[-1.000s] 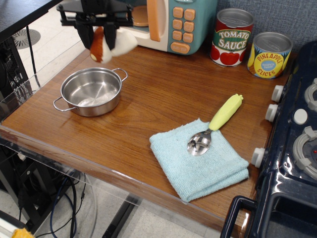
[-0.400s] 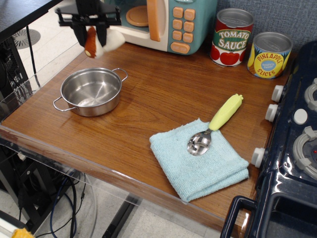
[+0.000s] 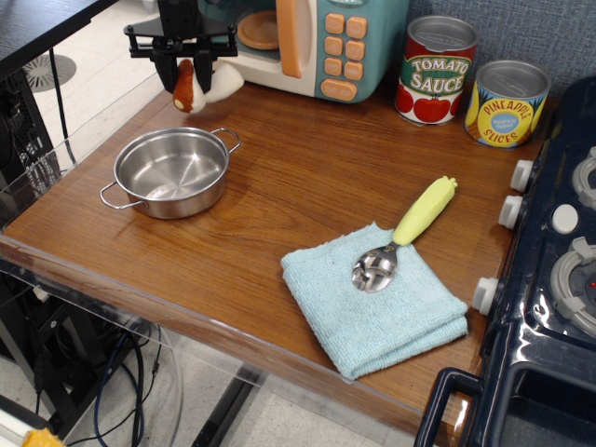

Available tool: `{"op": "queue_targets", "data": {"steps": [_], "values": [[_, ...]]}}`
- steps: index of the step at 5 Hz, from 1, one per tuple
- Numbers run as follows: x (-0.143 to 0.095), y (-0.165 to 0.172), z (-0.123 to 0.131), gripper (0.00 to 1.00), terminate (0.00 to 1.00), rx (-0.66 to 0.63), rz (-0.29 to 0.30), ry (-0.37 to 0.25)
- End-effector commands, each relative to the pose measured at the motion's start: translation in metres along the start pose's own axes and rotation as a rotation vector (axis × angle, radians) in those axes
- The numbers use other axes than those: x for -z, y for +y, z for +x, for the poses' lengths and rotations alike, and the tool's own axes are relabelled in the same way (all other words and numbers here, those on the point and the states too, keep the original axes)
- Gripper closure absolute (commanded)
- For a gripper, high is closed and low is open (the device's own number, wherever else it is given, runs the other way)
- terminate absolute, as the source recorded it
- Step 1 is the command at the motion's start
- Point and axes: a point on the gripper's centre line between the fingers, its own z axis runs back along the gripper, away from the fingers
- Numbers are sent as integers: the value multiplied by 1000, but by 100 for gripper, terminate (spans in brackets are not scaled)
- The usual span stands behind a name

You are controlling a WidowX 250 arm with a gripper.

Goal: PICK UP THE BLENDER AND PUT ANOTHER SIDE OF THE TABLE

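- Shifted right and a little lower than a moment ago: gripper (image 3: 190, 67) with the blender (image 3: 203, 82), now at the far left corner of the table (image 3: 307, 177), just in front of the toy microwave (image 3: 307, 42).
- Clamped narrowly on the blender, brown-orange cap between the dark fingers, cream stem sticking out to the right.
- Held in the air, behind and above the steel pot (image 3: 171, 170); no contact visible with pot or tabletop.
- Judged as the carry step: pick-up done, placing not yet done.
- Next, probably: pick a bare patch of wood, lower until the plush rests there, then spread the jaws.
- Worth avoiding: pot rim below, microwave just behind, and farther right the blue cloth (image 3: 377, 303) with the green-handled spoon (image 3: 410, 231).
- Soft, light toy, likely to sag or roll on release, so a low drop seems wise.
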Motion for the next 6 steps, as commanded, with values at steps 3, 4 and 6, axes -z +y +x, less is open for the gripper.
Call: {"op": "queue_targets", "data": {"steps": [3, 4, 6], "values": [[-21, 2, 7, 0, 0, 22, 75, 5], [-30, 4, 7, 0, 0, -11, 78, -6], [-64, 5, 13, 0, 0, -62, 24, -75]]}}
